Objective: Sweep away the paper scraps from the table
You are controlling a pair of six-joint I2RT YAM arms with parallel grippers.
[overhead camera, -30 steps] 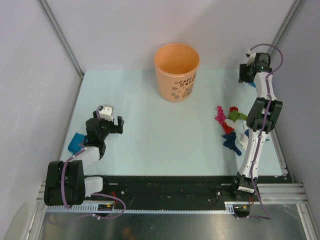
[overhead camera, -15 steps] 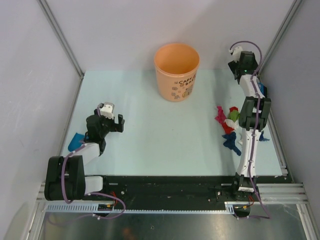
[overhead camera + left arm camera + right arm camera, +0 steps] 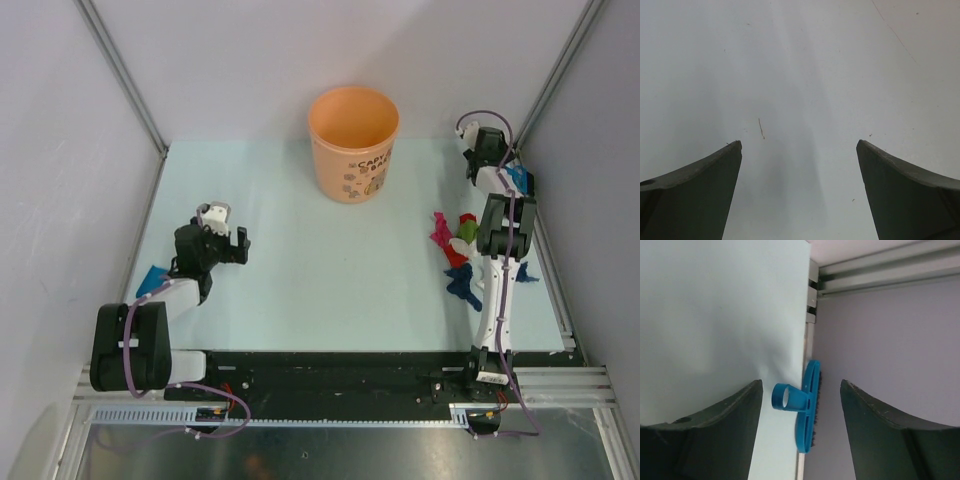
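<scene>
Scraps [image 3: 460, 250]: heaped on the right side of the table [image 3: 320, 280], nearer the bases than the right gripper [image 3: 800, 385].
Right gripper: jaws apart, empty, over the brush [image 3: 806, 412] at the table's right edge.
Left gripper [image 3: 799, 145]: jaws wide, empty, well apart from the scraps.

left arm is folded low near its base; left hand [image 3: 799, 146] points only slightly down, fingers spread wide, gripping nothing. right arm reaches far forward, nearly straight; right hand [image 3: 800, 384] points only slightly down, fingers apart, gripping nothing.
</scene>
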